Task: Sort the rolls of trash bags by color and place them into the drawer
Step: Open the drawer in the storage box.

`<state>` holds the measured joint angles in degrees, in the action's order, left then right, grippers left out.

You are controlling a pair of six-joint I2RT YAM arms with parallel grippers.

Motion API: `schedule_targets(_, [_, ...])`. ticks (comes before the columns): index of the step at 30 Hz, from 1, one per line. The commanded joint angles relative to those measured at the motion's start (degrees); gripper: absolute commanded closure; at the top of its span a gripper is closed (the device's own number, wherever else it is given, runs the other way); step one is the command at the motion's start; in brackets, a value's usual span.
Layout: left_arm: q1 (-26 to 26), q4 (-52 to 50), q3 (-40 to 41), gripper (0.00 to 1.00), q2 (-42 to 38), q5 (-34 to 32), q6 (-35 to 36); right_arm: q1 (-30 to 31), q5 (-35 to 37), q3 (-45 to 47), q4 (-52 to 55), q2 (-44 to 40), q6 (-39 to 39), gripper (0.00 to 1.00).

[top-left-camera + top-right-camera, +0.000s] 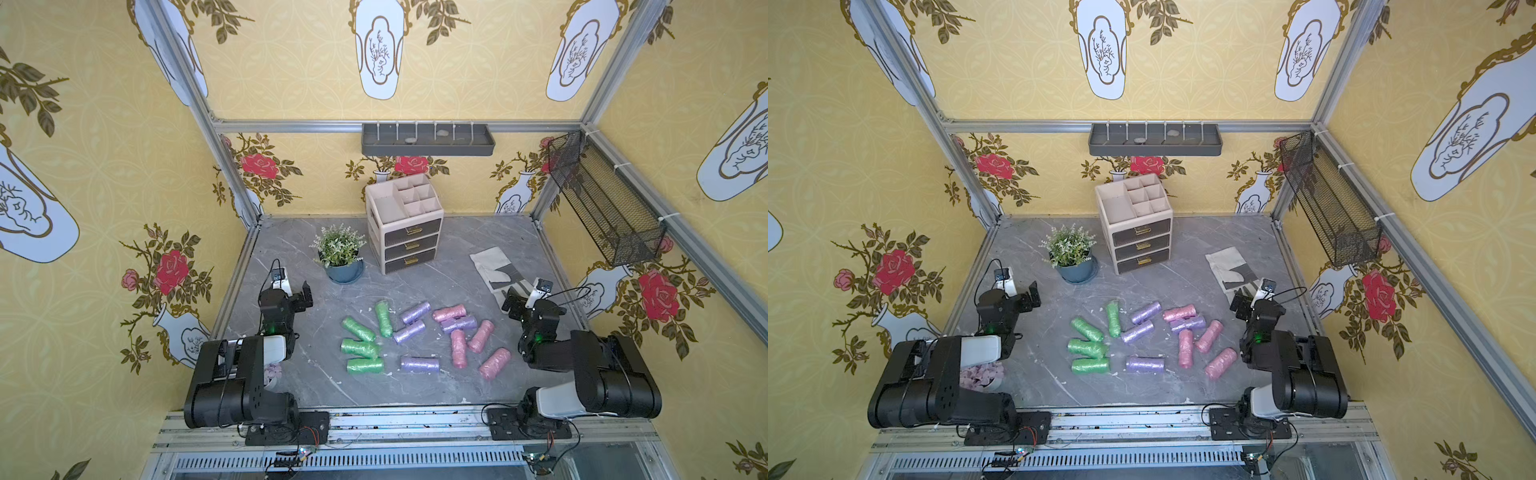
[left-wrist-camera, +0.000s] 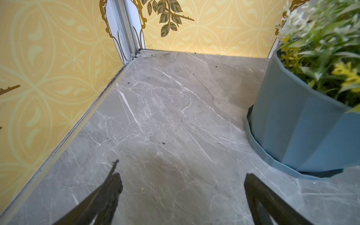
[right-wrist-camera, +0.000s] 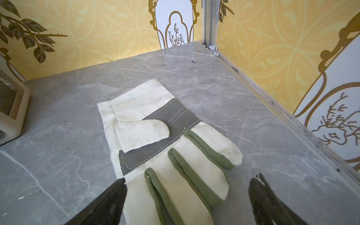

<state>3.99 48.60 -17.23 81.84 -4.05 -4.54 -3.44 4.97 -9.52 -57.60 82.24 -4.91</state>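
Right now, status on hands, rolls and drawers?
Left hand, right hand open, empty. Rolls loose on table. Drawers all shut. Glove by right hand.

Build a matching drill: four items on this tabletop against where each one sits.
1 green crinkled-film rolls
2 pink crinkled-film rolls
3 white canvas work glove
4 blue-potted artificial plant

A below the open right hand
B leftmost colour group, robot's side
C beside the beige three-drawer unit
D rightmost colour group, robot's side

Pairs: 1-B, 2-D, 3-A, 4-C
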Motion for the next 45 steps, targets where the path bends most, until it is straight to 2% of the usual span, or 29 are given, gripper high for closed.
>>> schedule_targets(1, [0.00,0.81,-0.06,0.01,0.01,0.44,0.05,0.01,-0.05,0.11,-3.00,-0.15,-0.19,0.03])
schedule_targets(33, [0.57,0.10,-0.58,0.01,-0.11,1.19,-0.12,-0.67,-1.36,-0.35,-2.21,0.05,-0.50,0.03])
schedule_targets(35, [0.58,-3.58,-1.80,0.02,-1.90,-0.18,-0.27,-0.95,-1.86,-0.38,-2.27,-0.01,-0.54,0.03])
schedule_targets(37, [0.12,-14.17,-5.13,0.03,-7.63,-4.83,-1.28,-0.70,-1.40,-0.11,-2.28,-0.99,0.18,0.03])
schedule_targets(38, [-0.07,-18.40,-6.62,0.07,-10.18,-7.56,-2.12,0.36,0.03,-1.56,2.20,-3.56,0.60,0.03])
schedule_targets(40, [-0.82,-25.09,-9.00,0.13,-16.38,-13.34,-7.00,3.24,3.00,-9.39,20.10,-12.19,1.73,0.03])
schedule_targets(42, [-1.80,-30.28,-11.51,0.25,-21.17,-15.90,-11.57,4.59,5.90,-14.30,28.12,-18.31,-3.04,0.03])
schedule_targets(45, [-5.25,-43.41,-19.64,0.36,-24.56,-20.36,-16.00,6.38,2.49,-24.39,40.74,-22.96,-7.79,0.02])
